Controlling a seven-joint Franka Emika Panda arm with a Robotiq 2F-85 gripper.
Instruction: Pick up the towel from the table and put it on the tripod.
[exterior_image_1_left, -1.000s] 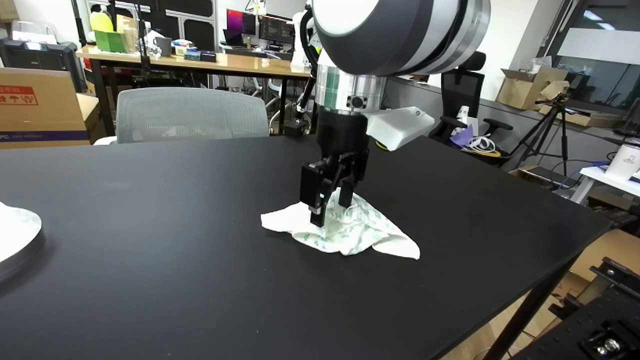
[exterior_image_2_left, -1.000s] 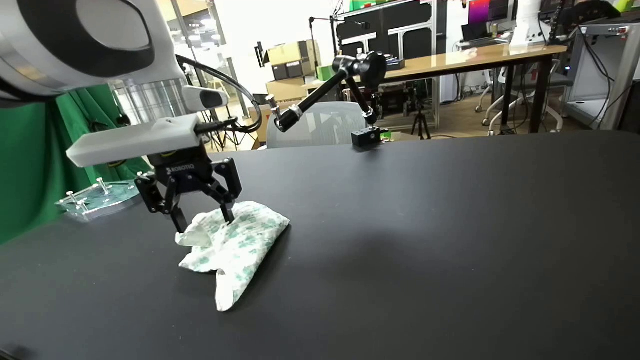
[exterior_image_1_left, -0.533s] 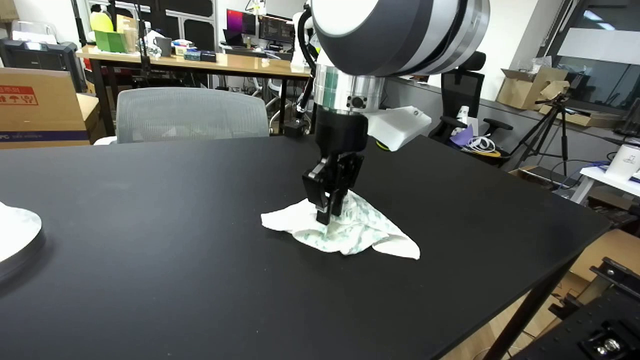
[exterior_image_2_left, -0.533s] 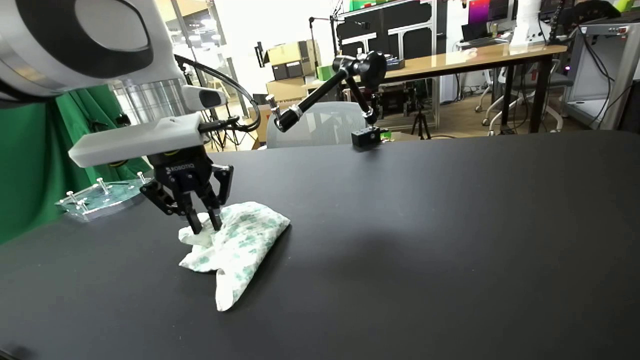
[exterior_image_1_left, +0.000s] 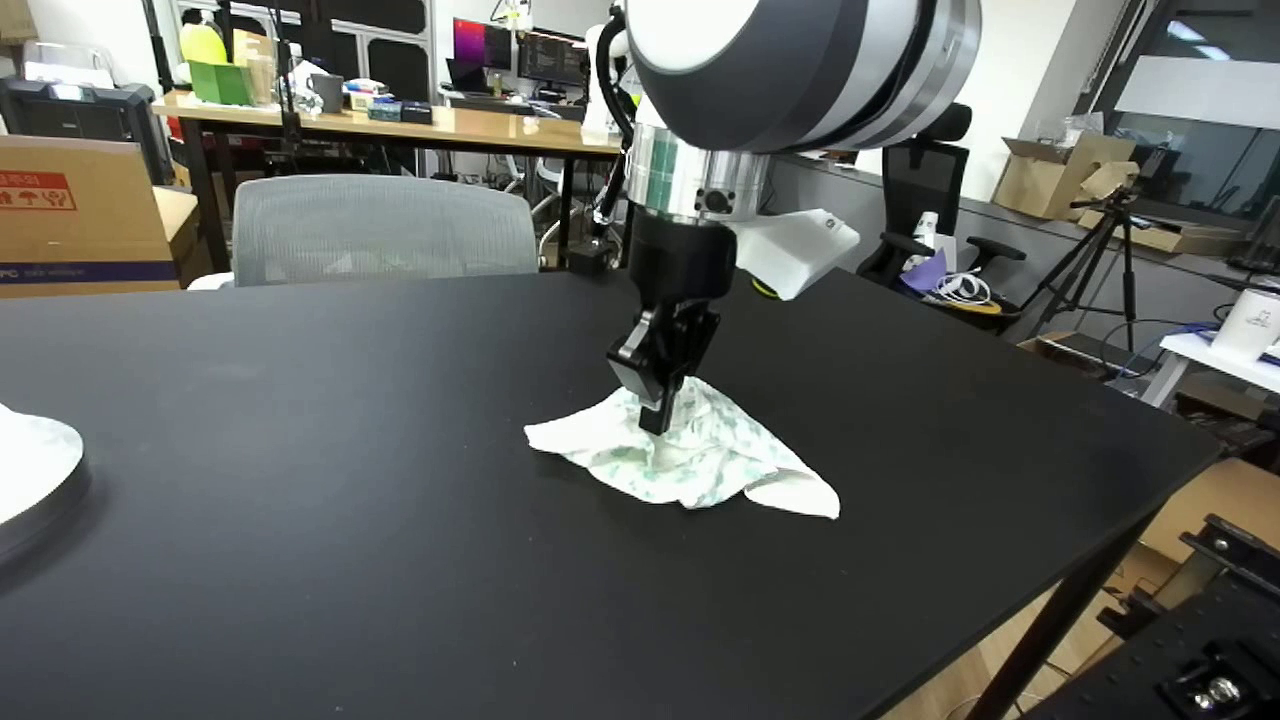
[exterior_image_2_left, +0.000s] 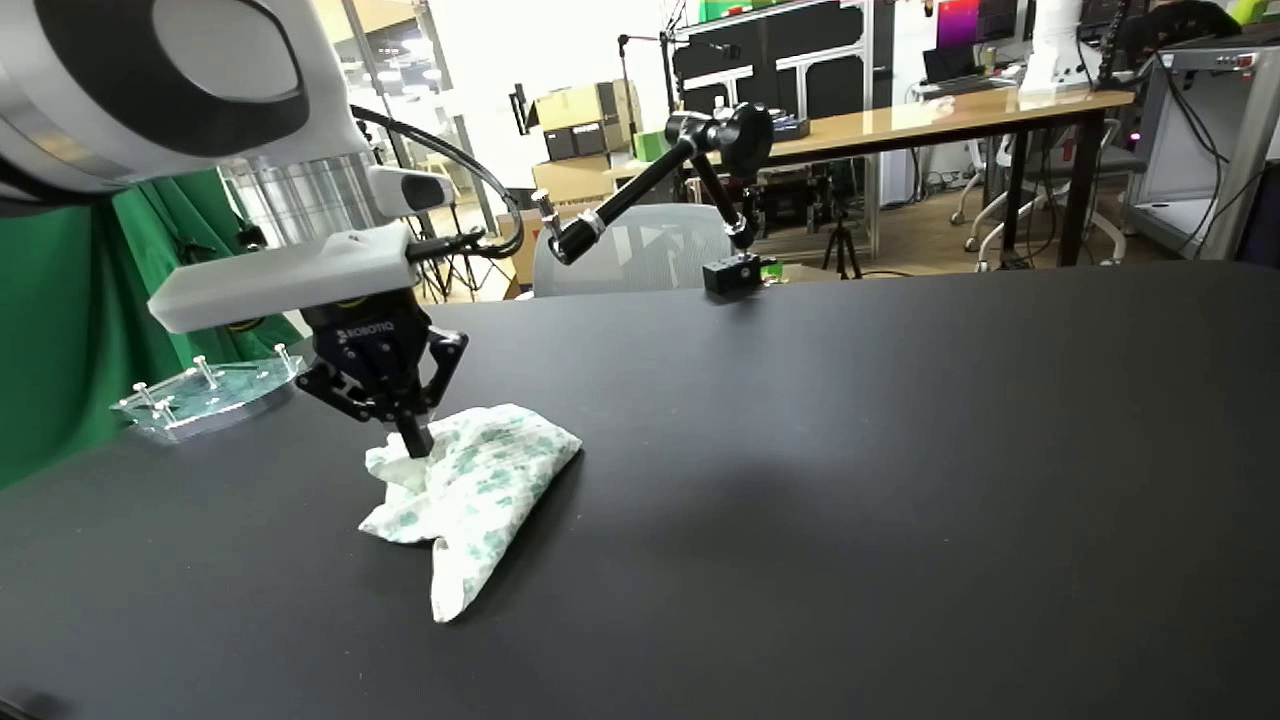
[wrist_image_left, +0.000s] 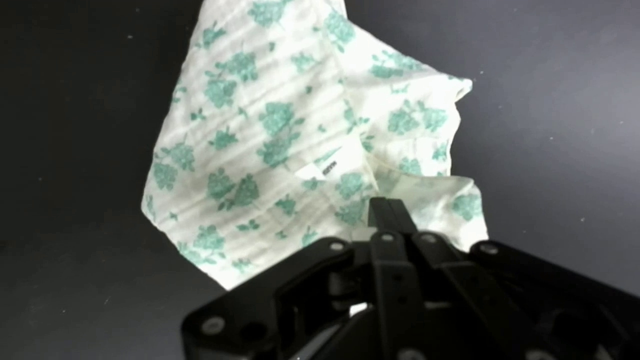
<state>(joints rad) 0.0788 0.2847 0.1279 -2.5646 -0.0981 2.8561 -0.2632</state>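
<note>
On the worktop (exterior_image_1_left: 350, 520) lies the crumpled towel (wrist_image_left: 240, 150); low over the worktop, the gripper (wrist_image_left: 388, 207) hangs with jaws pressed together at the towel; whether they pinch cloth is unclear; beyond the worktop stand a grey chair (exterior_image_1_left: 385, 230) and a tripod (exterior_image_1_left: 1106, 228).

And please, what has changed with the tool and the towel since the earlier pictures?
The tool has closed: it was wide open a second ago, now its tips meet at the towel. In an exterior view, the towel's edge beside it shifted slightly toward the picture's right. Whether cloth is pinched, I cannot tell. Most of the towel stays as it lay on the table.
</note>
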